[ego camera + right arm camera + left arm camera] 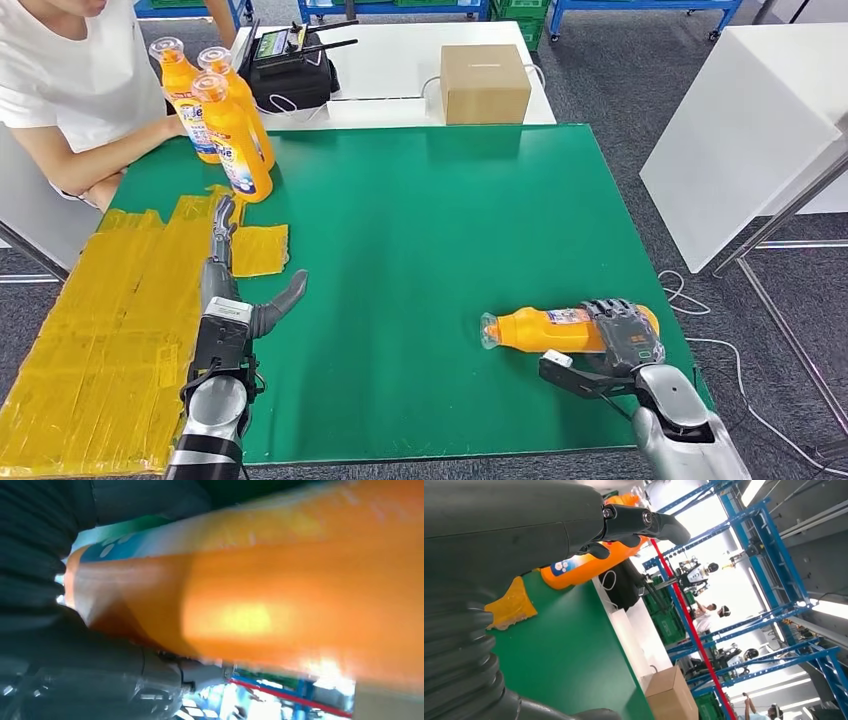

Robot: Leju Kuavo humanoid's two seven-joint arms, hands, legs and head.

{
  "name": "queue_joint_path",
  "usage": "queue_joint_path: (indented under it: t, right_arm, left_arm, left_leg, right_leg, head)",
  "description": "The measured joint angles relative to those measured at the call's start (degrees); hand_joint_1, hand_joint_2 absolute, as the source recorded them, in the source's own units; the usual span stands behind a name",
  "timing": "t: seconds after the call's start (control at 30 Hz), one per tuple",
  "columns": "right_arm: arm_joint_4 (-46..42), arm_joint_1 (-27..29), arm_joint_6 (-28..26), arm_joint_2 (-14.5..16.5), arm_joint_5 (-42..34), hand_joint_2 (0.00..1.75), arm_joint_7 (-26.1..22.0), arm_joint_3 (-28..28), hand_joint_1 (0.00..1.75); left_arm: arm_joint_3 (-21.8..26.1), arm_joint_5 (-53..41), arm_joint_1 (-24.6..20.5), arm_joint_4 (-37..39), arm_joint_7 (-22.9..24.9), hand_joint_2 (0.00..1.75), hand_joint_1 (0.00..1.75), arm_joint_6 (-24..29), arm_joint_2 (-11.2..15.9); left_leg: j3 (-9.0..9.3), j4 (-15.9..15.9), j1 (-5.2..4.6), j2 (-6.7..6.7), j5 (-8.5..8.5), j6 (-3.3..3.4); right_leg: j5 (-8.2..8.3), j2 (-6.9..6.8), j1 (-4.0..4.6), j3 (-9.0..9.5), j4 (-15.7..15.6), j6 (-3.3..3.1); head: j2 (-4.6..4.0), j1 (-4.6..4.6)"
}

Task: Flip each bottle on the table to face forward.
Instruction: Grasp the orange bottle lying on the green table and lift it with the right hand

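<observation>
A: Right hand (622, 335)?
B: Wrapped over the wide end of a lying orange bottle (560, 329), fingers across the top, thumb underneath at the near side. Gripping it, by the look of the close wrist picture (mostly orange blur).
A: Where on the table?
B: Near right part of the green table (430, 260), cap pointing left, label facing up.
A: Left hand (235, 285)?
B: Stretched flat toward the far side, fingers straight, thumb splayed out to the right. Holding nothing. Fingertips high above the table, well short of the three upright orange bottles (225, 120) at the far left corner, not touching as far as can be told.
A: Under that hand?
B: Yellow taped patch (110, 310) covering the left edge of the table.
A: Anything else around?
B: Person in a white shirt (75, 80) at the far left, forearm resting just beside the standing bottles. Cardboard box (484, 83) and black device (290, 70) on the white table beyond.
</observation>
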Motion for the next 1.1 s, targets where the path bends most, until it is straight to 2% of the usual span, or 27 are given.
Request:
queue_joint_path:
  t: [0.17, 0.27, 0.4, 0.53, 0.77, 1.1]
  right_arm:
    - [-2.0, -0.3, -3.3, 7.8, -16.1, 1.75, -6.4, -3.3, 1.75]
    - [-3.8, -0.5, -3.3, 12.4, -24.1, 1.75, -9.7, -5.2, 1.75]
    - [-5.5, -1.5, -1.5, 16.5, -30.5, 1.75, -12.1, -7.2, 1.75]
    - [-5.6, -2.4, 0.9, 19.5, -35.1, 1.75, -14.6, -7.9, 1.75]
    - [-4.2, -4.7, 1.2, 23.1, -39.9, 1.75, -16.5, -8.6, 1.75]
    - [2.9, -8.8, 2.1, 27.0, -40.8, 1.75, -18.1, -8.6, 1.75]
  left_arm:
    - [-1.6, 3.1, 0.3, 0.3, 3.2, 1.75, 0.00, -10.2, 0.0]
    - [-3.3, 4.3, 0.3, 1.6, 3.8, 1.75, 0.00, -13.2, 0.0]
    - [-5.0, 7.1, -0.1, 4.3, 4.3, 1.75, 0.00, -17.3, 0.0]
    - [-6.4, 9.7, -1.2, 7.1, 4.3, 1.75, 0.00, -20.0, 0.0]
    - [-7.9, 11.3, -3.5, 10.3, 4.8, 1.75, 0.00, -21.9, 0.3]
    - [-9.0, 13.7, -6.1, 12.9, 5.3, 1.75, 0.00, -23.9, 0.5]
  left_leg:
    - [-0.15, 0.0, 0.04, 0.25, 0.01, -0.02]
    - [-0.34, 0.0, 0.09, 0.13, 0.09, -0.05]
    - [-0.55, 0.0, 0.11, 0.06, 0.12, -0.06]
    - [-0.69, 0.0, 0.10, 0.05, 0.11, -0.05]
    - [-0.81, 0.0, 0.09, 0.03, 0.11, -0.05]
    - [-0.85, 0.0, 0.10, 0.03, 0.12, -0.05]
  right_leg:
    - [0.04, 0.20, 0.02, -0.26, 0.0, 0.01]
    - [0.04, 0.11, 0.04, -0.43, 0.1, 0.01]
    - [0.04, 0.07, 0.07, -0.59, 0.1, 0.02]
    - [0.03, 0.06, 0.02, -0.71, 0.1, 0.03]
    - [0.03, 0.03, 0.01, -0.82, 0.1, 0.03]
    - [0.03, 0.03, 0.04, -0.88, 0.1, 0.03]
  head:
    - [0.00, -0.03]
    - [0.00, -0.04]
    - [0.00, -0.02]
    - [0.00, -0.02]
    - [0.00, -0.01]
    - [0.00, -0.02]
